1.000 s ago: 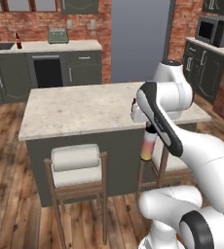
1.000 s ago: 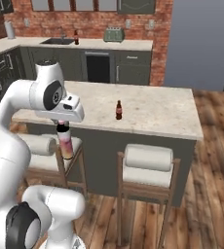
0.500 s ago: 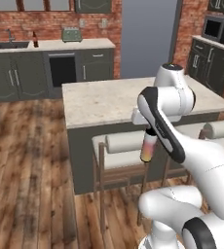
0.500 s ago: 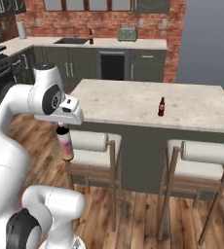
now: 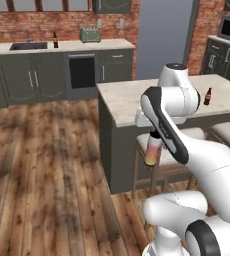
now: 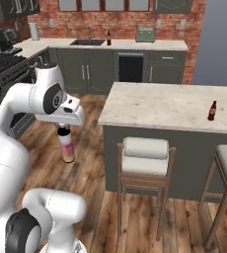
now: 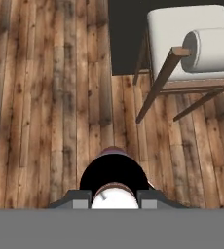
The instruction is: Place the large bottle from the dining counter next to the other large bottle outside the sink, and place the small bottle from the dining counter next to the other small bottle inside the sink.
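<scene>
Far back on the left, the sink [image 5: 28,46] is set into the pale tabletop of the rear kitchen run, and the other large bottle [image 5: 55,40], dark brown, stands upright just to the right of the basin on that tabletop; from the right base view the same sink [image 6: 87,42] and bottle [image 6: 108,37] sit against the brick wall, with a green toaster [image 6: 145,34] further right along the same run. Whether a small bottle stands inside the basin cannot be made out at this range. Nearer, over the wooden floor [image 5: 47,165], the claw [image 6: 63,127] is pinching the large bottle from the dining counter [image 6: 66,146] by its white-topped cap, so the bottle hangs upright in the air, its body fading from pale yellow to orange-pink; in the left base view it [image 5: 152,149] shows just in front of a white-cushioned stool [image 5: 184,150]. The hand view looks straight down on the bottle's white-topped cap [image 7: 114,177], held between the two dark fingers [image 7: 75,198], with floorboards below. To the right stands the dining counter [image 6: 170,106], and the small bottle from the dining counter [image 6: 212,110] rests upright on its far right part, well apart from the arm.
</scene>
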